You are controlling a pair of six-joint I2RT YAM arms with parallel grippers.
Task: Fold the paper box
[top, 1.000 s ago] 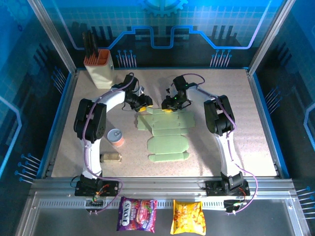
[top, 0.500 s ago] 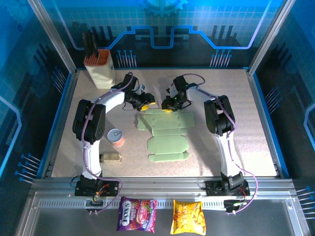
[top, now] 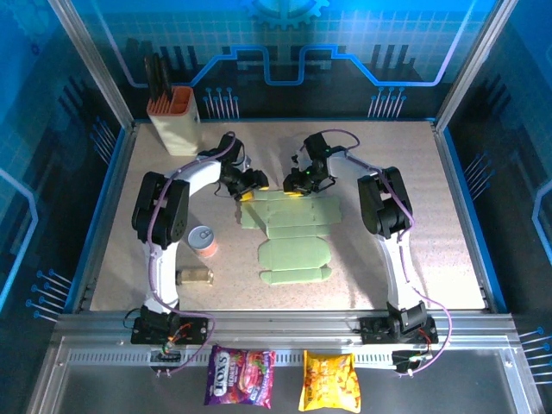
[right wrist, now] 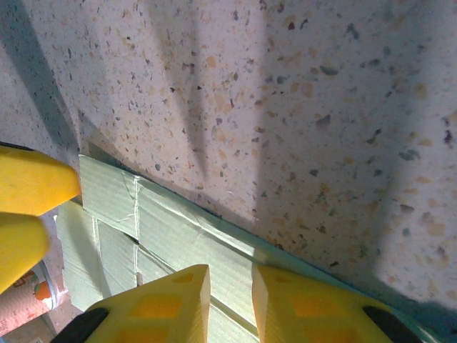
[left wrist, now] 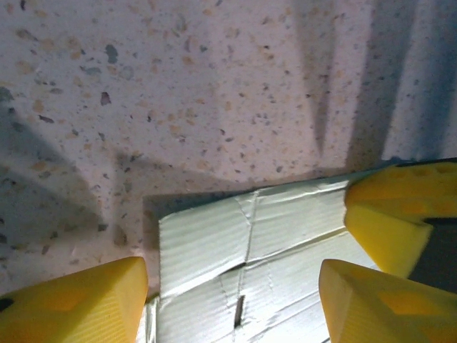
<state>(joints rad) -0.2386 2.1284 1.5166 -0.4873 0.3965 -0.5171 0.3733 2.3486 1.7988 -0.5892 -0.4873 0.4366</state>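
Left hand (left wrist: 230,289) spread wide astride paper box (left wrist: 207,236) far edge; right hand (right wrist: 230,275) narrowly open over it

Between the spread fingers of the left gripper (left wrist: 232,304), the paper box (left wrist: 214,243) runs off the bottom edge, which also cuts both fingers short. In the right wrist view the paper box (right wrist: 178,229) slips beneath the right gripper (right wrist: 230,289), whose fingers stand close together; whether they nip it cannot be told. Left of that claw a can (right wrist: 34,304) is cut off by the picture's edge, its label too blurred to read.
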